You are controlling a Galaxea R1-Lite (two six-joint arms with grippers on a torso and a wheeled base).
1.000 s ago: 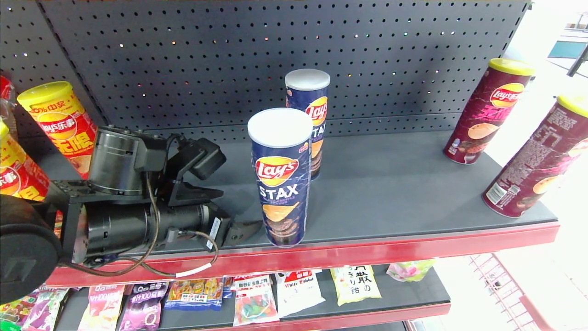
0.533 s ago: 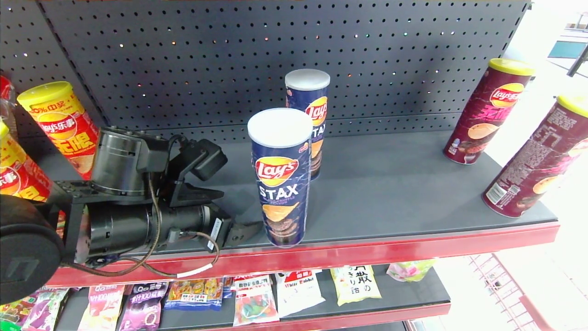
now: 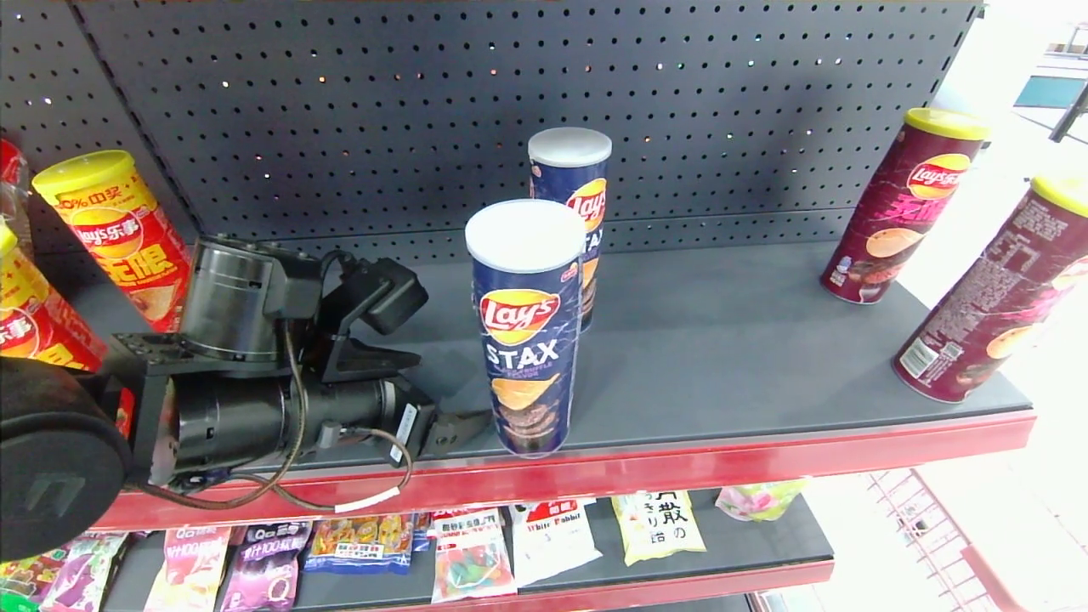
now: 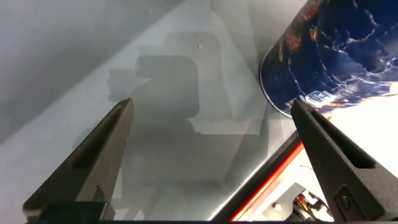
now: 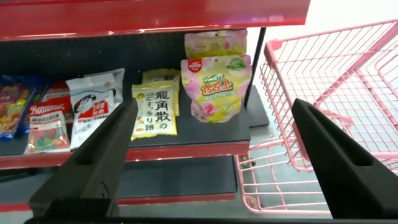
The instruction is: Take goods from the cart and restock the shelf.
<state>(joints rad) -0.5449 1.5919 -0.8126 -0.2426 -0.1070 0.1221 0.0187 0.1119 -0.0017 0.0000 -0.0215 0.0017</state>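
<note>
**Left gripper** [image 4: 212,106]: jaws spread wide, holding nothing. Only bare shelf board lies between the fingers. One fingertip [image 3: 466,420] sits low, just beside the foot of the front can; whether it touches is not clear.

**Front blue can** [image 3: 527,340]: the task's item. Upright on the upper shelf [image 3: 722,340], close to the red front lip [image 3: 722,463], outside the open jaws.

**Rear blue can** [image 3: 571,183]: upright, directly behind the front one, near the pegboard.

**Step in hand (judged):** the open left gripper is pushing, or about to push, the front can to the right along the shelf.
- Keep the arm moving right, to bear on the can, and keep the jaws wide.
- Make no sudden sweep. The can is tall and narrow and stands near the lip, but a gentle nudge at its foot should slide it along upright.
- Mind the cable loop [image 3: 365,501] hanging over the lip, which may catch.
- Mind the yellow cans [image 3: 110,221] near the arm's outer side.

**Right gripper** [image 5: 214,102]: jaws open and empty, low in front of the snack bags [image 5: 155,109] on the lower shelf.

**Pink cart** [image 5: 336,112]: just beside the right gripper, and the source for the next item.

**Maroon cans** [image 3: 901,204]: well apart, at the shelf's right end.
</note>
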